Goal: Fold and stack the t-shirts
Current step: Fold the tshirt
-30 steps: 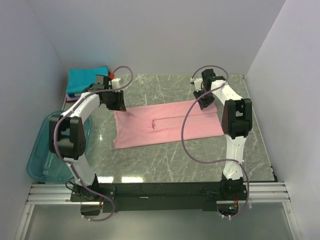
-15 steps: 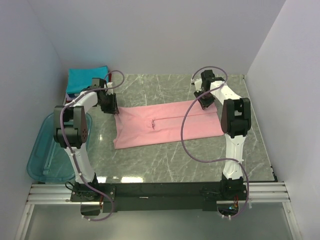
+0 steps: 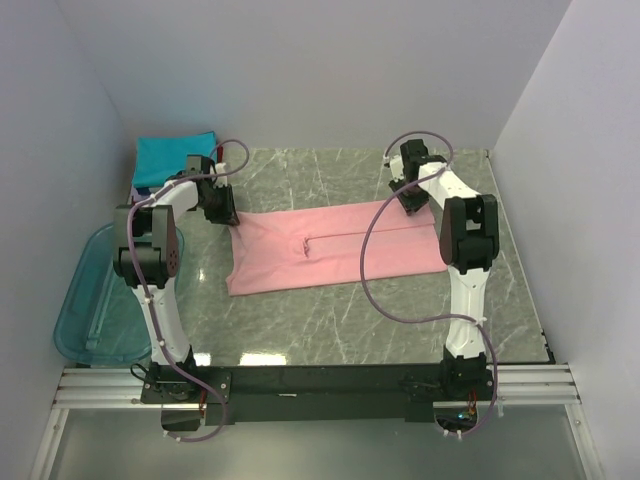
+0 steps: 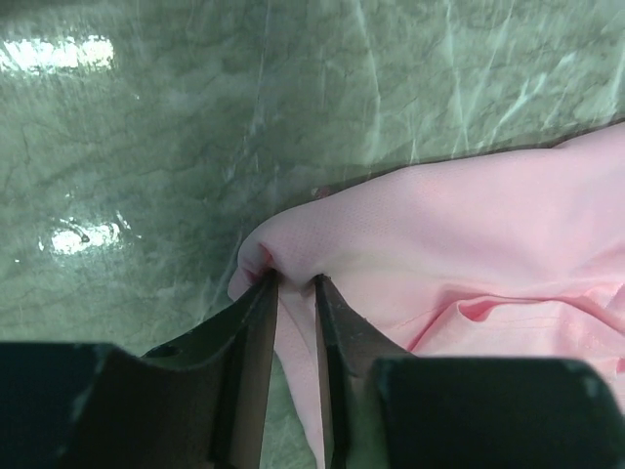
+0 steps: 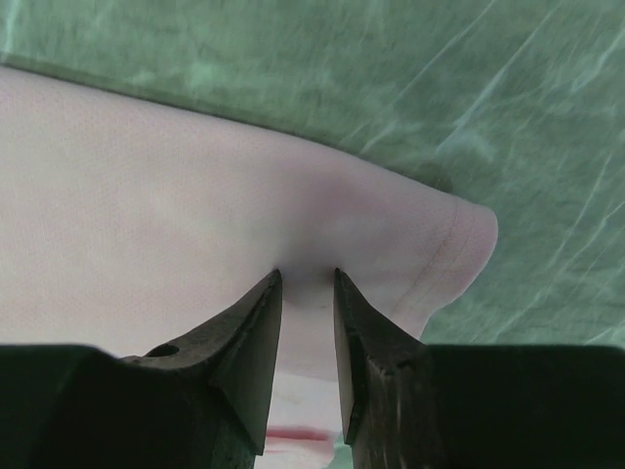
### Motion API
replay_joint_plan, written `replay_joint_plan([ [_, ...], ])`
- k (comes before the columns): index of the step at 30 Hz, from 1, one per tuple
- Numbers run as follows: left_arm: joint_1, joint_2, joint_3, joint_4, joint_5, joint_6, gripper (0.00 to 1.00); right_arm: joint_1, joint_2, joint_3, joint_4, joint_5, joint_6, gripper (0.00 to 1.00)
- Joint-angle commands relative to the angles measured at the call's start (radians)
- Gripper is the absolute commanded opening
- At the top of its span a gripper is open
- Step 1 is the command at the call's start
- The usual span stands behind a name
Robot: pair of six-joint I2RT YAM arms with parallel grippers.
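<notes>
A light pink t-shirt (image 3: 330, 245) lies folded in a long band across the marble table. My left gripper (image 3: 226, 213) is part open at its far left corner; in the left wrist view the cloth (image 4: 430, 244) bunches between the jaws of that gripper (image 4: 291, 281). My right gripper (image 3: 412, 200) is part open over the far right corner; in the right wrist view the pink cloth lies beneath the jaws of this gripper (image 5: 308, 274). A folded teal t-shirt (image 3: 172, 157) lies on a stack at the back left, with red and white edges under it.
A translucent blue plastic bin (image 3: 95, 300) stands on the table at its left edge. White walls close in the back and both sides. The arm bases and a metal rail (image 3: 320, 385) run along the near edge.
My left gripper has moved down to the shirt's far left corner and closed partway. My right gripper has stayed at the far right corner.
</notes>
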Motion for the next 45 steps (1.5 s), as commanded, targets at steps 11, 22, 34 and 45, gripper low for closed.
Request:
replay_joint_plan([
  [11, 0.01, 0.008, 0.043, 0.067, 0.085, -0.037, 0.26, 0.002, 0.065, 0.06, -0.012, 0.061, 0.004, 0.33],
  [22, 0.011, 0.039, 0.059, 0.066, 0.078, -0.036, 0.16, 0.0, 0.065, 0.054, -0.009, 0.064, 0.001, 0.32],
  [34, 0.057, 0.04, 0.049, 0.037, -0.023, -0.031, 0.01, 0.0, 0.098, 0.074, -0.038, 0.098, -0.007, 0.3],
  [45, 0.056, -0.071, 0.056, 0.041, 0.042, -0.008, 0.38, 0.0, 0.017, 0.063, -0.027, 0.066, -0.016, 0.31],
])
